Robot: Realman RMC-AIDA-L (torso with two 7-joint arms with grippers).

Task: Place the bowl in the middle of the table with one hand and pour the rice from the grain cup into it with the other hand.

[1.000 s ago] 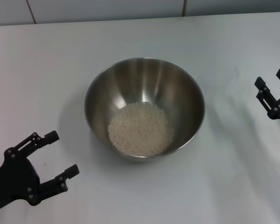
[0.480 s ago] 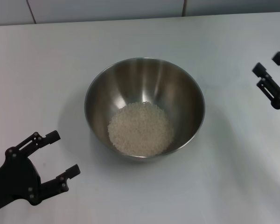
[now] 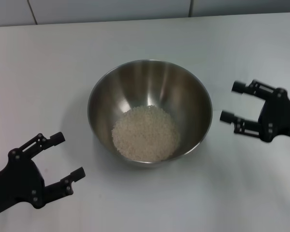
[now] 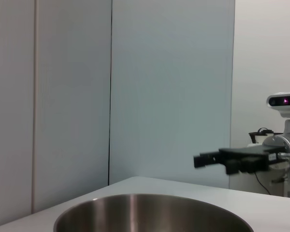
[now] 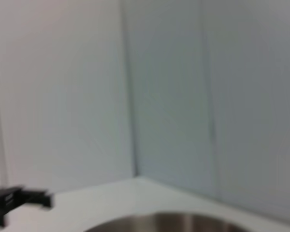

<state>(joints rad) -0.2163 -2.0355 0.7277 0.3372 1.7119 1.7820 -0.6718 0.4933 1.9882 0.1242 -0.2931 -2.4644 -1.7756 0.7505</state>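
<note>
Both open, empty — right end effector (image 3: 232,102) near bowl (image 3: 104,94).

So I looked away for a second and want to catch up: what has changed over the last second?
The right hand swung in from the table's right edge toward the bowl, open, empty and not touching it. The left hand barely shifted and is open near the front left. The bowl and rice stayed put. Nothing was taken hold of or let go.

Bowl (image 4: 154,212) cut off in both wrist views.
</note>
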